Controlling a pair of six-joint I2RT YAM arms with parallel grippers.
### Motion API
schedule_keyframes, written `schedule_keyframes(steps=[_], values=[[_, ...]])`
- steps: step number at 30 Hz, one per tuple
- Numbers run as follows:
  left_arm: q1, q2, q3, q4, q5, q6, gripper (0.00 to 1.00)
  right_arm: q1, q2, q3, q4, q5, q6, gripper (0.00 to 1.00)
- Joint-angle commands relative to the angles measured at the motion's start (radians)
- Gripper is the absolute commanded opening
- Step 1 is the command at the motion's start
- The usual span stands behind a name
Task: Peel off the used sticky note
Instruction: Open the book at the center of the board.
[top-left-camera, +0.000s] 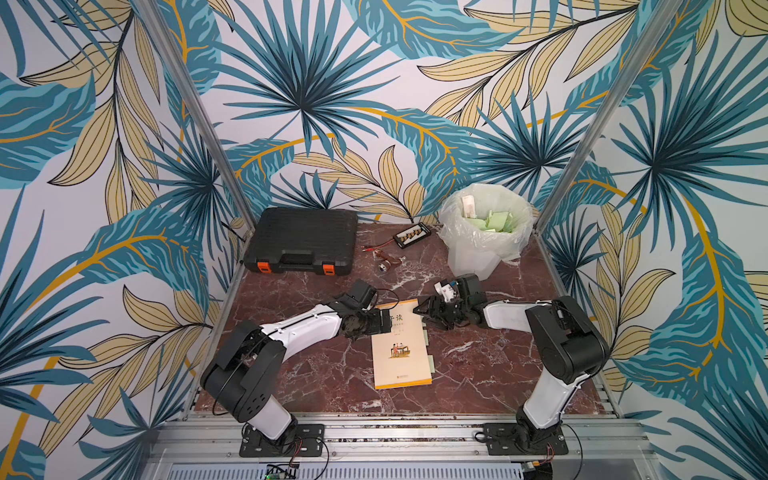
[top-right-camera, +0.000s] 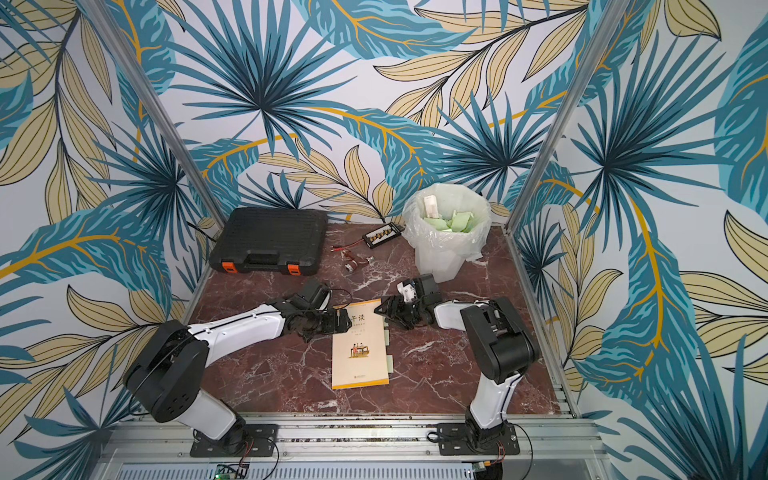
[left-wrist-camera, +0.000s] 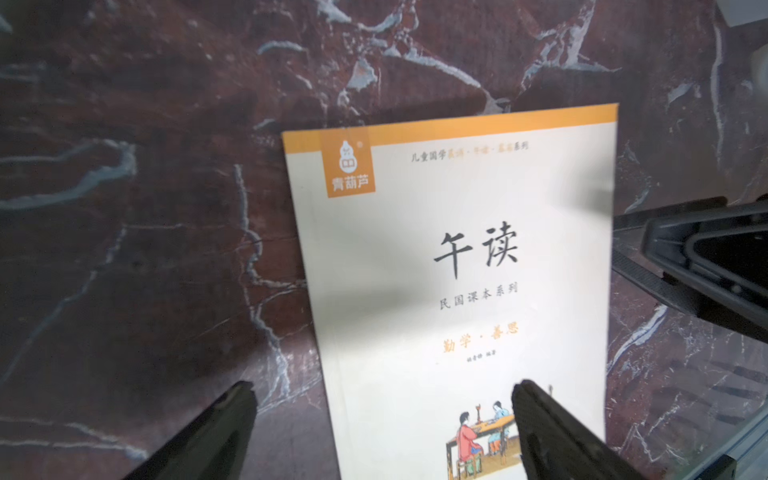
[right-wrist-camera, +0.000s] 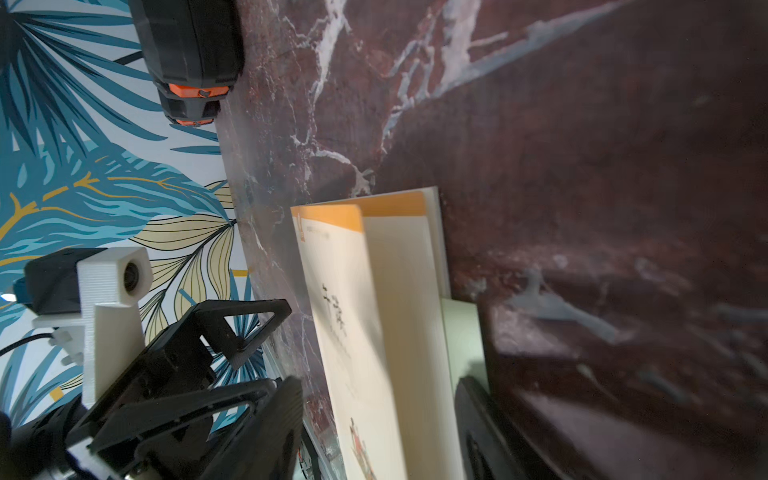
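Risk: book (top-left-camera: 401, 353) at desk (top-left-camera: 478, 365) centre could drag along when you pull sticky note (right-wrist-camera: 461, 332) on its right-facing edge. Left end effector (left-wrist-camera: 384, 386) spread over cover, right end effector (right-wrist-camera: 378, 382) spread, holding nothing.

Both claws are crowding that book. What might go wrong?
The right claw may pinch pages of the book instead of the pale green sticky note at its edge. The left claw is open and seems not to pin the book, so a tug might drag it across the table.
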Motion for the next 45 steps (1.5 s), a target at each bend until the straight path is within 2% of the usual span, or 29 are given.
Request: schedule_keyframes(steps=[1, 17, 24, 37, 41, 45], values=[[0.0, 0.029, -0.028, 0.009, 0.013, 0.012, 1.0, 0.013, 0.023, 0.017, -0.039, 0.026, -0.04, 0.62], [0.001, 0.077, -0.035, 0.058, 0.043, 0.011, 1.0, 0.045, -0.053, 0.013, -0.018, -0.022, 0.019, 0.62], [0.0, 0.104, -0.029, 0.118, 0.087, 0.034, 1.0, 0.054, -0.102, 0.007, -0.022, -0.014, 0.026, 0.63], [0.0, 0.174, -0.013, 0.219, 0.169, 0.077, 1.0, 0.058, -0.104, -0.003, -0.005, -0.017, 0.043, 0.63], [0.003, 0.172, -0.012, 0.227, 0.179, 0.088, 1.0, 0.062, -0.117, -0.004, 0.016, -0.033, 0.071, 0.61], [0.005, 0.165, -0.01, 0.233, 0.195, 0.1, 1.0, 0.064, -0.148, -0.002, 0.015, -0.024, 0.095, 0.54]])
